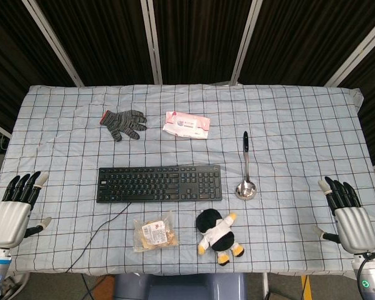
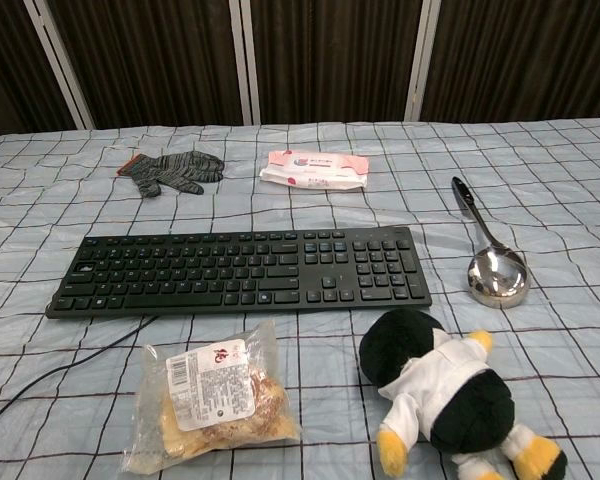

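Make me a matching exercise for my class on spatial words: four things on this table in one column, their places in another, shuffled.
Things:
1. glove
2. ladle
3. snack bag
4. plush penguin

Places:
A. right of the keyboard, bowl toward the robot
B. near edge, right of the snack bag
C. far side, left of the wipes pack
D. just in front of the keyboard, beside its cable

Pairs: 1-C, 2-A, 3-D, 4-B
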### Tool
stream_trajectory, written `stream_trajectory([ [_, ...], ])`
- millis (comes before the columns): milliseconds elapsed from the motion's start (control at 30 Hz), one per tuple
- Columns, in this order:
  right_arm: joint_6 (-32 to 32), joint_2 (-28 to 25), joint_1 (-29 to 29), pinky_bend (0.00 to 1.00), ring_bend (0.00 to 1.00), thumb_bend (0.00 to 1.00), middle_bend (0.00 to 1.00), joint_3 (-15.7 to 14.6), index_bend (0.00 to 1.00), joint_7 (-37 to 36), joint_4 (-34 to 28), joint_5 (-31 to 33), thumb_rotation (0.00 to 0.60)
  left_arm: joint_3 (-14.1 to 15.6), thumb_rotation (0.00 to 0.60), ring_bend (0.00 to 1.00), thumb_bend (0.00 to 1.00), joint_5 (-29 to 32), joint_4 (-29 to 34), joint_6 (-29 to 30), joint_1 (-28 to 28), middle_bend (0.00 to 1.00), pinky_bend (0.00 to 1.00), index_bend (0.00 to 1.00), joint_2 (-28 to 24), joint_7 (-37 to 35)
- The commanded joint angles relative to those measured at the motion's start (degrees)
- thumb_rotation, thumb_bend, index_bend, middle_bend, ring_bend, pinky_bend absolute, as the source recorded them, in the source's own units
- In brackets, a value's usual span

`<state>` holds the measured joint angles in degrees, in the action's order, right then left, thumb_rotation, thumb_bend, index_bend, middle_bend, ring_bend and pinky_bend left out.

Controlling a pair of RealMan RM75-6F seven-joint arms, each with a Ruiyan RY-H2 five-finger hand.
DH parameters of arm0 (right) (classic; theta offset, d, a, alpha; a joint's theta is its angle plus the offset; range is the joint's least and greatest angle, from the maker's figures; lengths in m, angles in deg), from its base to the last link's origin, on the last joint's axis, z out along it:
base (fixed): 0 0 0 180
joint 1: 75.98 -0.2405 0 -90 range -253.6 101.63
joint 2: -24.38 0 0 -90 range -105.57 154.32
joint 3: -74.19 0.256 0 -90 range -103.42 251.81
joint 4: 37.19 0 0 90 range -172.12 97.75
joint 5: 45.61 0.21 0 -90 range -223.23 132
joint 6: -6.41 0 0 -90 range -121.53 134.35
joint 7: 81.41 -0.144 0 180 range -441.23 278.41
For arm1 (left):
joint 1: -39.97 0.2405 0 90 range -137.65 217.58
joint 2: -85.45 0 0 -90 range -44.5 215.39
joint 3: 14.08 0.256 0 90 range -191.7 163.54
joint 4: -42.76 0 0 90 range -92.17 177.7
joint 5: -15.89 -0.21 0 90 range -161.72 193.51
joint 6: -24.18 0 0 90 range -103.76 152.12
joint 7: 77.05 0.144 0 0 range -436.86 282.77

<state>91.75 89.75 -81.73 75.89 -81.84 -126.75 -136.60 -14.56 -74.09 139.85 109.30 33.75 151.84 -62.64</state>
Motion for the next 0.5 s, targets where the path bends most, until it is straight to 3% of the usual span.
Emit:
stream_trajectory([
  [33, 0.1, 0.0, 0.0, 0.00, 0.00, 0.05, 0.00, -0.1, 0.00, 0.1, 0.0, -0.1, 0.600, 0.0, 0.600, 0.00, 0.14, 0.0, 0.0, 0.0, 0.0, 0.00, 0.00, 0.00, -0.1, -0.1],
  [500, -0.2, 0.0, -0.1, 0.00, 0.00, 0.05, 0.00, -0.1, 0.00, 0.1, -0.1, -0.1, 0.600, 0.1, 0.600, 0.00, 0.14, 0.2, 0.2, -0.4, -0.1, 0.00, 0.00, 0.00, -0.2, 0.4],
])
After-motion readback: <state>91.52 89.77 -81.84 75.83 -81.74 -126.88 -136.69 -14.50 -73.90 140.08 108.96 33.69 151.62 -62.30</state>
